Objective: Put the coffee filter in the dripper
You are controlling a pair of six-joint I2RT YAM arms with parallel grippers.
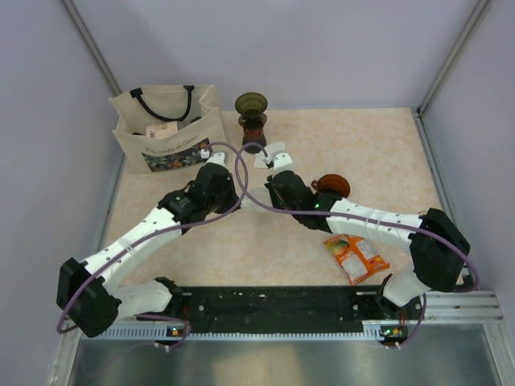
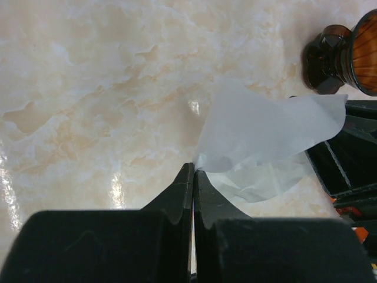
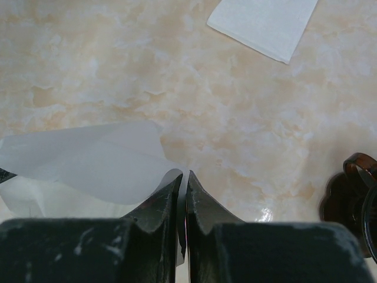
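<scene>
A white paper coffee filter [image 2: 265,130] hangs well above the table, stretched between my two grippers; it also shows in the right wrist view [image 3: 88,159]. My left gripper [image 2: 194,167] is shut on its left edge. My right gripper [image 3: 184,175] is shut on its right edge, with paper between the fingers. In the top view the left gripper [image 1: 212,158] and right gripper [image 1: 273,163] sit side by side at mid-table. The dark olive vessel [image 1: 251,104] stands behind them, apart from both. The dripper looks amber-brown at the top right of the left wrist view [image 2: 362,53].
A cloth tote bag [image 1: 165,129] stands at the back left. A second flat white paper [image 3: 265,23] lies beyond the right gripper. The brown round dripper [image 1: 331,185] sits right of the right wrist, and an orange packet [image 1: 354,257] lies near the right arm.
</scene>
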